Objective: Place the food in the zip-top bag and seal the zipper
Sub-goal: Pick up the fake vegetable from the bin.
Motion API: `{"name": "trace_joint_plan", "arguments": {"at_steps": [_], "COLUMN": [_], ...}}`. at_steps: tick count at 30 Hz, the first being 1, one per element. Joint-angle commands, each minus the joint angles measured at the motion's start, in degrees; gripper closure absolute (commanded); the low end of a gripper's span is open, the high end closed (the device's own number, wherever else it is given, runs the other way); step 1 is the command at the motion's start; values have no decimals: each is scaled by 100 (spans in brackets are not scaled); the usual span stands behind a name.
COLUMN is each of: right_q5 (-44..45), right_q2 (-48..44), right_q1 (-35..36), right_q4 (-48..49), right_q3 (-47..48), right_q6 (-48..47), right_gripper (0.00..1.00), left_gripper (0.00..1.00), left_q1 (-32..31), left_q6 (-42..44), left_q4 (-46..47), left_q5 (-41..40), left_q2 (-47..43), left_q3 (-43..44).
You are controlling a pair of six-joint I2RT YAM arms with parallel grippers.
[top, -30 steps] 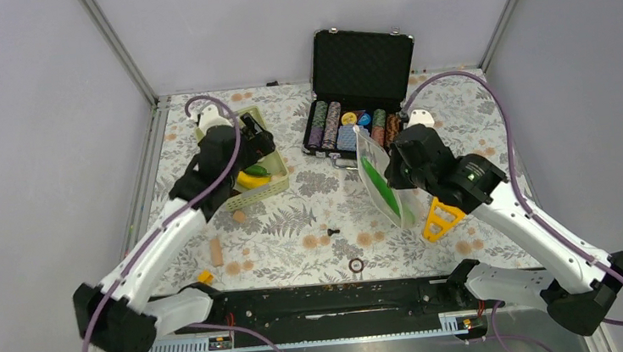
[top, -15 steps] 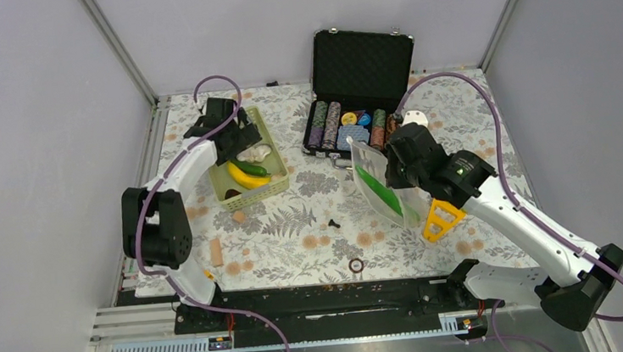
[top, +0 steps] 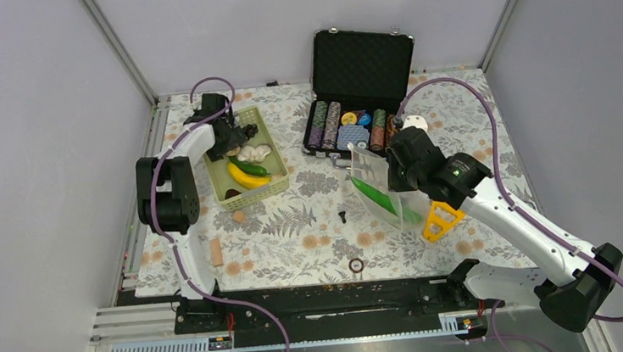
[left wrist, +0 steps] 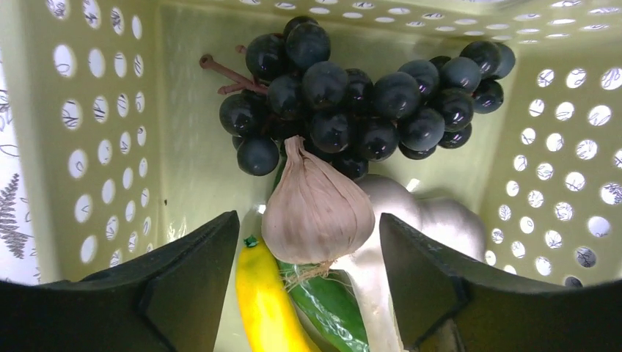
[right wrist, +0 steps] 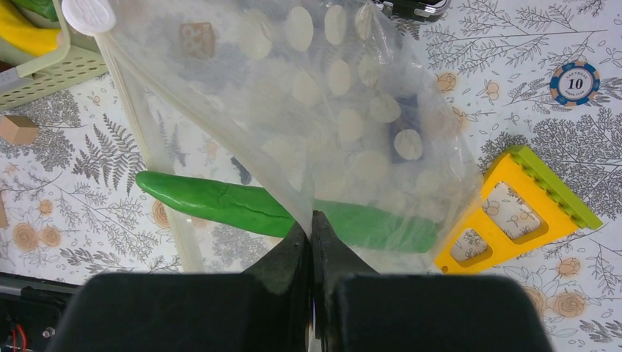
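1. Lime-green basket [top: 279,183] [left wrist: 198,147] at far left of tabletop [top: 295,220]; holds grapes [left wrist: 352,95] against one end wall, garlic [left wrist: 317,205], a second bulb [left wrist: 433,216], a banana [left wrist: 264,308] and a pepper [left wrist: 326,312].
2. Left pincer [top: 232,139] [left wrist: 308,220] down inside basket, jaws spread, one either side of garlic; one jaw almost touching it, the other apart, with banana showing in the gap.
3. Right pincer [top: 396,164] [right wrist: 312,224] pressed together, pinching film of bag [top: 372,175] [right wrist: 352,110] and holding that part up.
4. Bag right of centre, just in front of the open case [top: 362,61] of chips; clear, crinkled, cream dots.
5. Zipper [right wrist: 150,147] as a pale strip along bag's edge, slanting across right wrist view.
6. Cucumber [top: 375,194] [right wrist: 213,198] seen through film, one tip past zipper.
7. Yellow tool [top: 439,218] [right wrist: 513,198] flat on tabletop, just beside bag; loose chip [right wrist: 576,81] near it.
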Motion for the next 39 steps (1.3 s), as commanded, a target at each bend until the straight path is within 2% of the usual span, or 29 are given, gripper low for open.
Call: {"name": "trace_joint_plan", "arguments": {"at_steps": [1,11,20,24,25,28,39], "right_q5": [63,42,15,2,-6,-40,-420], "right_q2": [-112,-199,-254,-274,-283,-315,-316], "right_q1": [-66,-87,-100,-95,-95,-99,-100], "right_q4": [106,107,104,99,102,94,99], "right_q3": [-50,-100,-106,-114,-114,-114,-71], "right_q6": [-59,-30,11,14,22,31,35], "right_gripper": [100,100,100,100,100,100,100], "left_gripper": [32,42,62,73,78,84,87], "left_q1": [104,163,172,172,172,172,166], "left_q6": [18,34,33,41,43,50,-203], "left_q4": [117,145,148,142,147,150,569], "left_q5": [228,489,743,825,853,1009,1432], "left_q2": [36,215,261,123,52,-231,-2194], "left_q3": [306,455,443,317,267,85,-1328]}}
